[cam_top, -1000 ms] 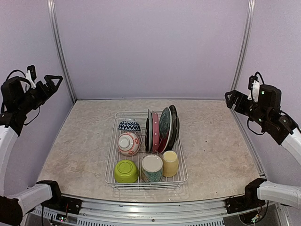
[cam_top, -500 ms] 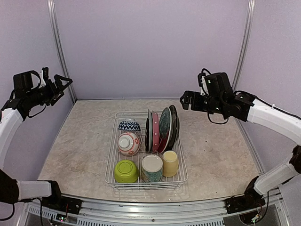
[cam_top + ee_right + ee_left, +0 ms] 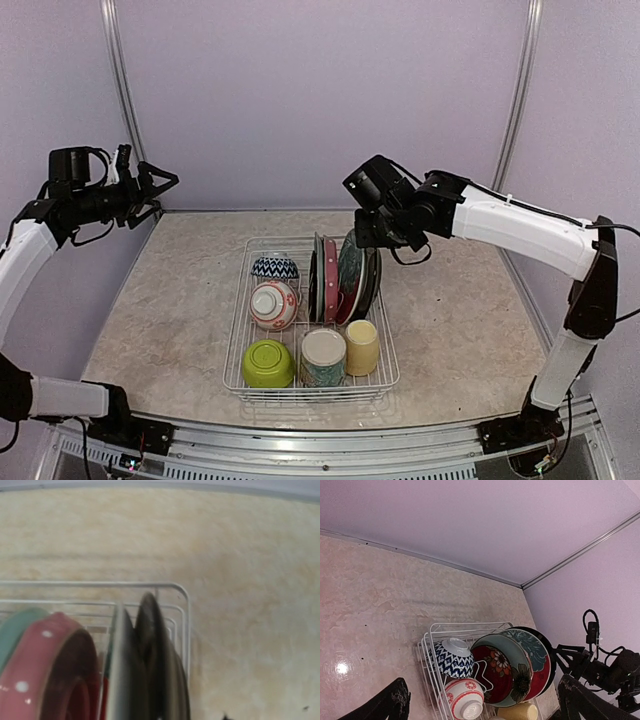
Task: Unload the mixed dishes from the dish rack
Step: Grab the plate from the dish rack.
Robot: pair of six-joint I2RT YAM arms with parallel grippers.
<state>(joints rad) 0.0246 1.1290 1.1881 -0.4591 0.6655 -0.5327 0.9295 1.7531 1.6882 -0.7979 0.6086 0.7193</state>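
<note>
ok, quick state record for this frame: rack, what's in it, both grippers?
rack: white wire dish rack, mid table
plates: plates upright in slots, right rear of rack
bowls: blue zigzag bowl, red-white bowl, lime green bowl, down the left side, back to front
cups: mug and yellow cup at the front
left: left gripper open, empty, raised far left, clear of rack
right: right gripper at the plate tops; open or shut unclear
unloaded: nothing yet

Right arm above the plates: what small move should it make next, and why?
Probably ease straight down onto the dark plate: the right end effector hovers just above its upright rim, the outermost in the dish rack, and no grip shows yet.
</note>
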